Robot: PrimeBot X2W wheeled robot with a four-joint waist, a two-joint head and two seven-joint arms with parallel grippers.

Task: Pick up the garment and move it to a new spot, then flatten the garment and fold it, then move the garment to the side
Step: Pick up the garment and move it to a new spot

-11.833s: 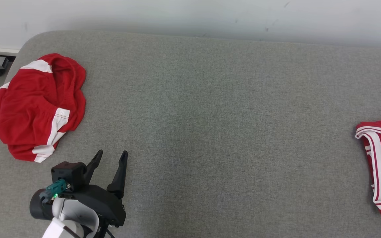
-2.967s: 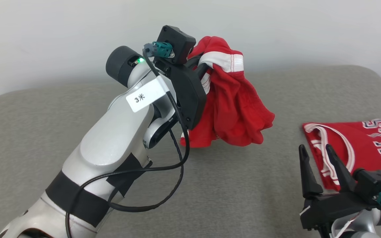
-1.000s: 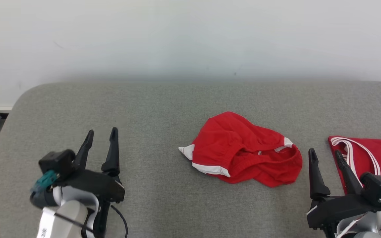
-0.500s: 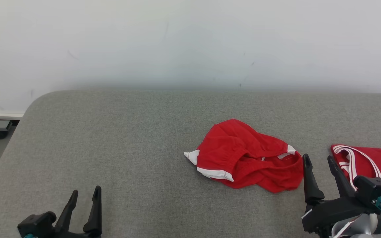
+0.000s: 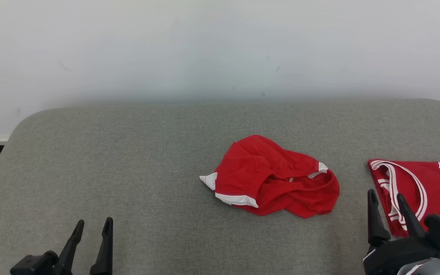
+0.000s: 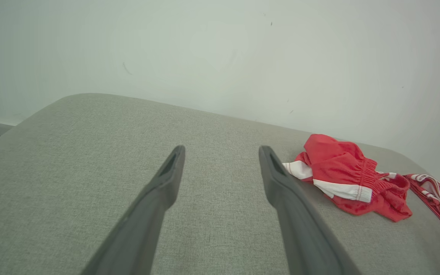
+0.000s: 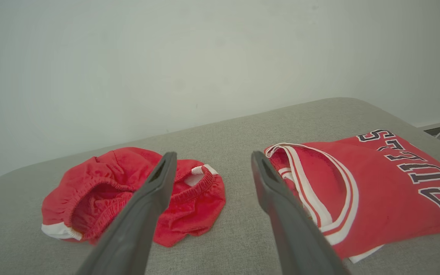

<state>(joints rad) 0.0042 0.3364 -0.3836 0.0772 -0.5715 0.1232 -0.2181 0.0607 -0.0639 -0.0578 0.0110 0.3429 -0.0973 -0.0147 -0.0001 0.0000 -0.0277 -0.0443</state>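
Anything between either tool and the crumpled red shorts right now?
Nothing visible. Bare grey cushion lies between the open left tool and the shorts. The open right tool is nearer, just off their right end; the folded jersey lies on that tool's right, apart from the shorts and out of the path.

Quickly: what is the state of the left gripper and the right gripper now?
Left gripper: open, holding nothing.
Right gripper: open, holding nothing.
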